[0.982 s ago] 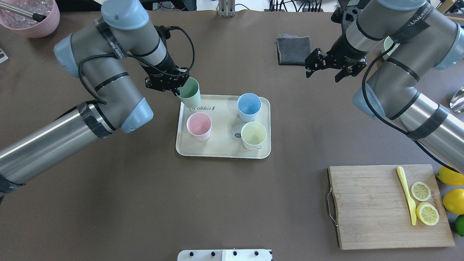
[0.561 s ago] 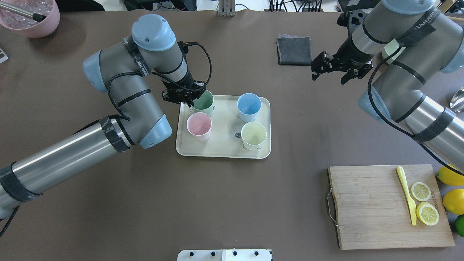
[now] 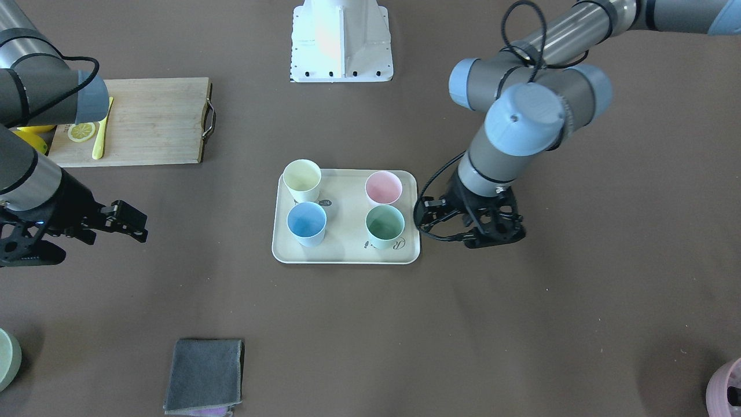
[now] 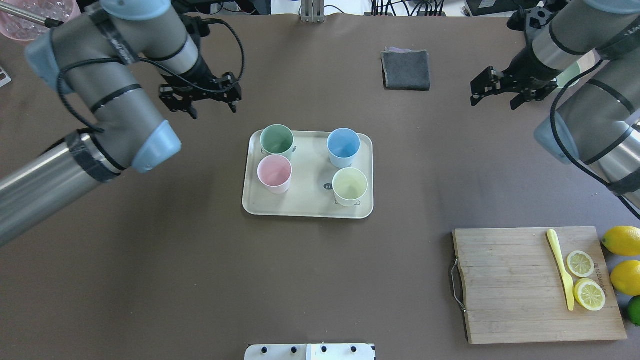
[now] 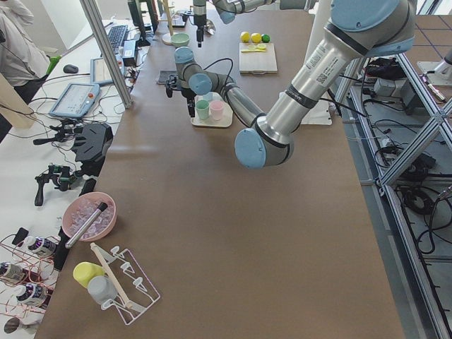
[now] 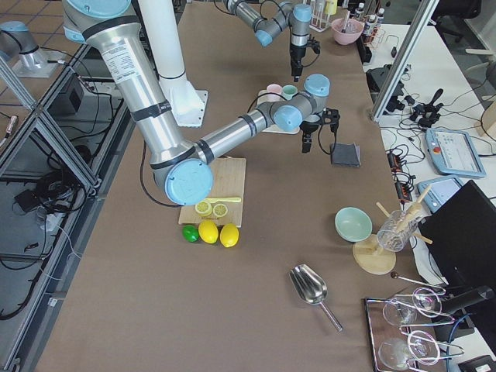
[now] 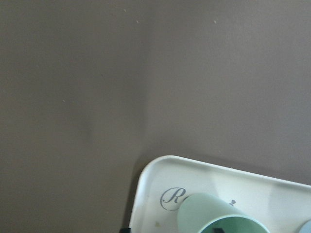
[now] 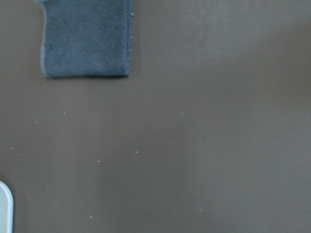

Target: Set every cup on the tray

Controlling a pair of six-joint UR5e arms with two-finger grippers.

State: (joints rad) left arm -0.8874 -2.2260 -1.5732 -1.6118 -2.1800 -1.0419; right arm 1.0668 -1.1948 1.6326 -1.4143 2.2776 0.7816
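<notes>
The cream tray (image 4: 310, 202) lies mid-table with all four cups upright on it: mint green (image 4: 276, 140), pink (image 4: 274, 173), light blue (image 4: 343, 147), pale yellow (image 4: 350, 185). In the front-facing view the tray (image 3: 347, 237) holds the yellow (image 3: 301, 179), pink (image 3: 383, 187), blue (image 3: 306, 223) and green (image 3: 385, 226) cups. My left gripper (image 4: 213, 111) is open and empty, raised beyond the tray's far-left corner. My right gripper (image 4: 494, 104) is open and empty, far right. The left wrist view shows the green cup (image 7: 218, 218) on the tray corner (image 7: 150, 184).
A grey cloth (image 4: 406, 70) lies at the far side. A wooden cutting board (image 4: 505, 285) with lemon slices and a yellow knife sits near right, with whole lemons (image 4: 622, 240) beside it. A pink bowl (image 4: 47, 20) is at the far-left corner.
My left gripper set the green cup upright on the tray's far-left corner, let go, and pulled back left and up. My right gripper moved further right.
</notes>
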